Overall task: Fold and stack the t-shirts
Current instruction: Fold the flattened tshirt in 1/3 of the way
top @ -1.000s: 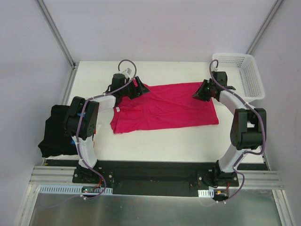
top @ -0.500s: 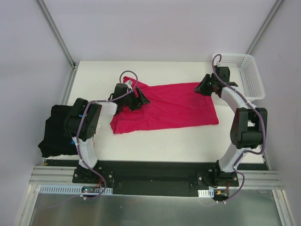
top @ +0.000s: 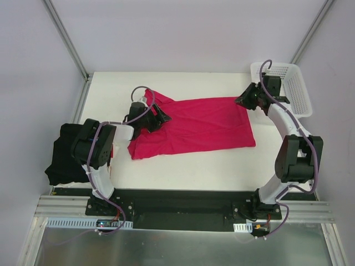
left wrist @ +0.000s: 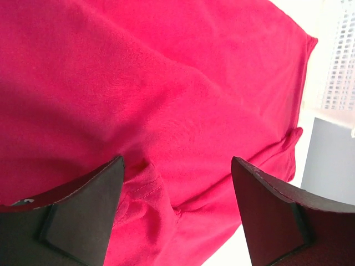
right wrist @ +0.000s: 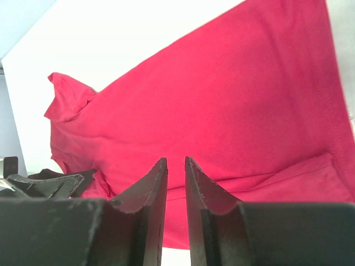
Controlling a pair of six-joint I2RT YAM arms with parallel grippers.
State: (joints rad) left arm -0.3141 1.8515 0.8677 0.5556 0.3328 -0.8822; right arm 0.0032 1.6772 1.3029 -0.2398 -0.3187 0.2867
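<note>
Crimson tee (top: 194, 124) lies long axis left-right btwn my pincers: left pincer (top: 157, 117) open over its sleeve end, right pincer (top: 247, 101) nearly shut, empty, at far-right corner.

A crimson-pink t-shirt (top: 197, 124) lies spread mostly flat across the middle of the white table, its long axis running left to right, wrinkled and bunched at its left end, with one sleeve pointing toward the far edge. A black t-shirt (top: 65, 152) sits heaped on the table's near-left corner.
</note>
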